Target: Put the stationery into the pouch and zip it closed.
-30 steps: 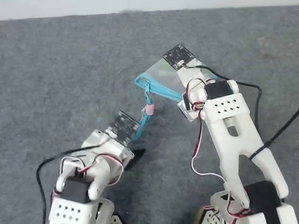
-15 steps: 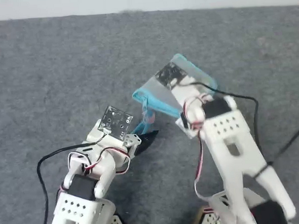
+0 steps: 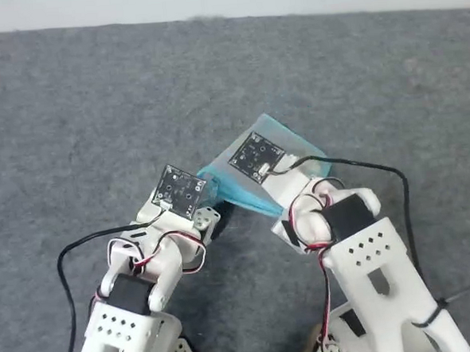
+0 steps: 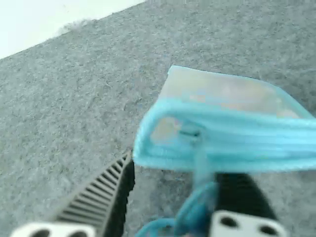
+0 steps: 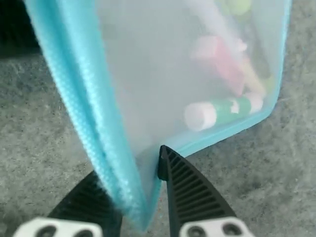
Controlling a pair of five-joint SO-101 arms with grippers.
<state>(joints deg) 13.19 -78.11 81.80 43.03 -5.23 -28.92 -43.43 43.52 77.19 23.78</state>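
The right tool, clamped on the pouch, has drawn it toward the left tool, now open; zip looks closed.

A grey carpet-like surface is spreading from left to right; a pale wall is bounding its far edge, under even light.

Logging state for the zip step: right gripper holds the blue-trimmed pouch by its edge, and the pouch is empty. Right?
No, the pouch isn't empty. The right gripper does hold it by its edge, but the right wrist view shows stationery inside, including a green-and-white tube.
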